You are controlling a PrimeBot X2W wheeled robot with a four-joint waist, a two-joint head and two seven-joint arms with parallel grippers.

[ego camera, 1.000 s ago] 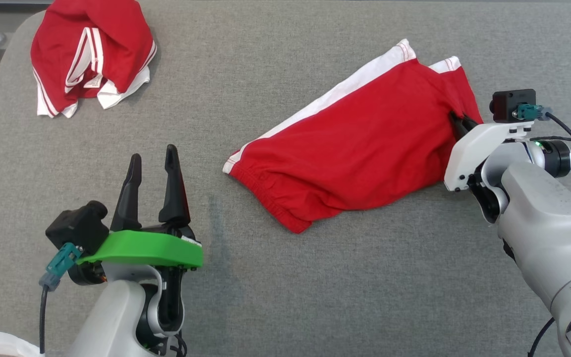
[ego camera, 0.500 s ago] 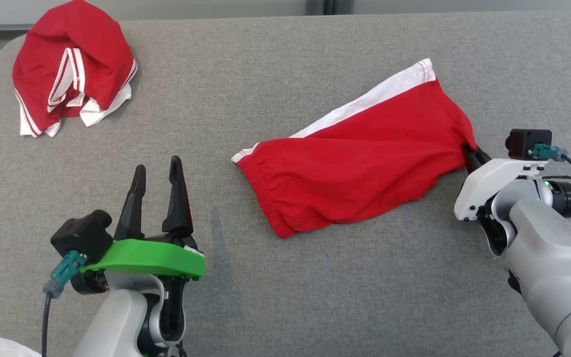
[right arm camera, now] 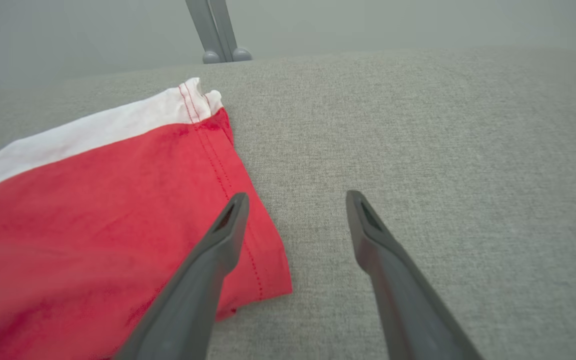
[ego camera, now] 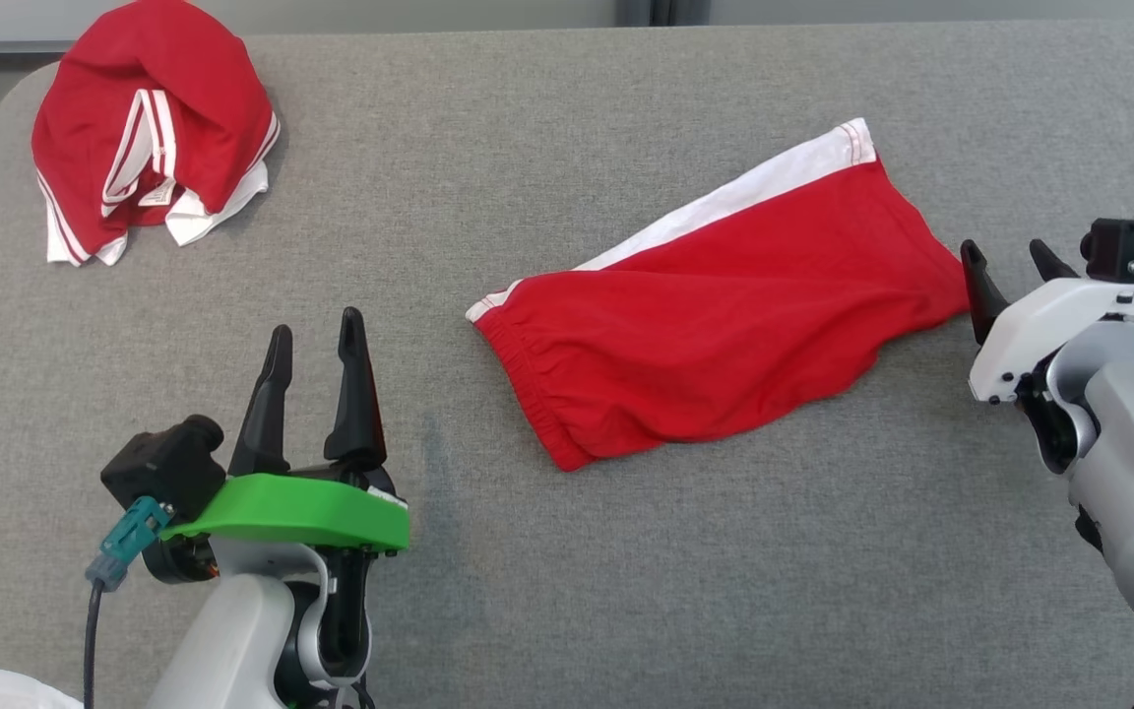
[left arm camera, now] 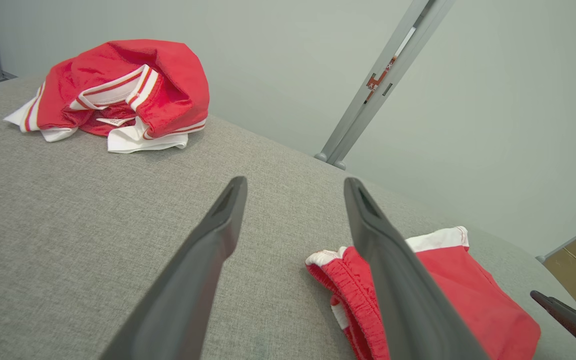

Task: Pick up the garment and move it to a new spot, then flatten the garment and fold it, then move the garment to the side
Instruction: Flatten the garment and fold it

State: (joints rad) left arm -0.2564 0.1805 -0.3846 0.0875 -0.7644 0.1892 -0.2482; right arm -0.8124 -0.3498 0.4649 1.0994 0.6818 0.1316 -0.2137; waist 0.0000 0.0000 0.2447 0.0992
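The right gripper [ego camera: 1008, 264] stands released. Its jaws were clamped on the hem corner of the garment [ego camera: 724, 315] a second ago; they have since parted and drawn back, and now sit just beside that corner with no cloth between them. Whether the nearer fingertip still brushes the hem cannot be told. The garment, red shorts with a white side band, lies spread on the table [ego camera: 626, 571] right of centre. Its elastic waistband points toward the robot's left and its hem toward the right gripper. It is largely flat, with shallow wrinkles across the middle and a curved, uneven near edge. The release indicates that the drag-and-stretch stroke is complete; relocation appears still under way, flattening is nearly done, and folding is not yet begun. The left gripper [ego camera: 316, 330] hovers with jaws apart and empty, well apart from the waistband. A second garment [ego camera: 149, 128], crumpled, rests at the table's far left corner, clear of the work.
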